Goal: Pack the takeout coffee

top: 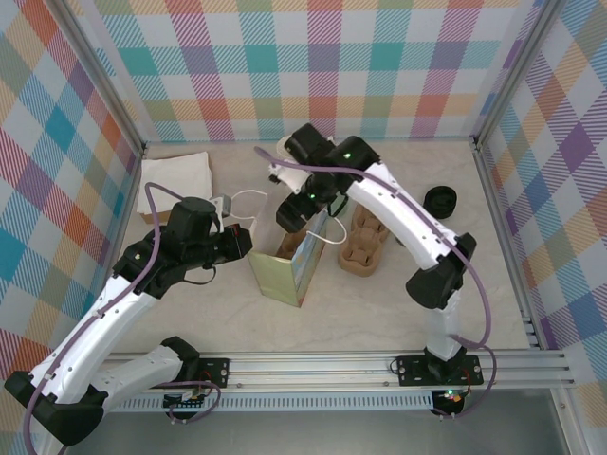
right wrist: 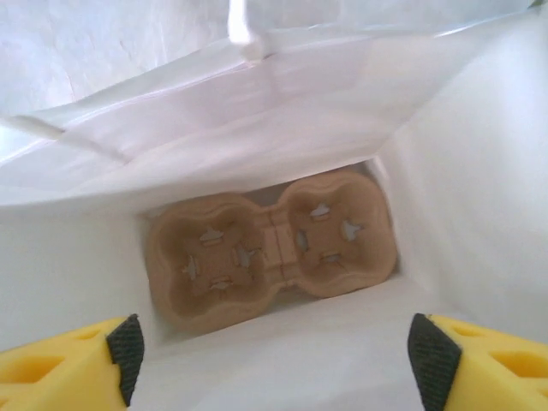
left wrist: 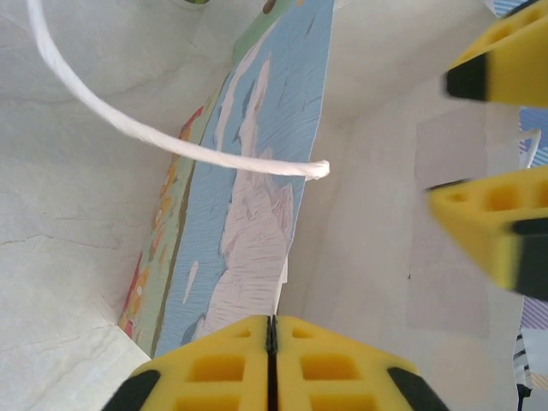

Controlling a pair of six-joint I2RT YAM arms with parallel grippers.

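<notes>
Pulp carrier (right wrist: pixel 274 244), likely light, stiff yet crushable, sits in the paper bag (top: pixel 285 275); take its centre bridge; left gripper (left wrist: pixel 272 342) pinches the rim; right gripper (right wrist: pixel 276 347) gapes above.

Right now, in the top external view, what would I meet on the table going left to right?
white napkins, paper bag, cardboard cup carrier, black lid
</notes>
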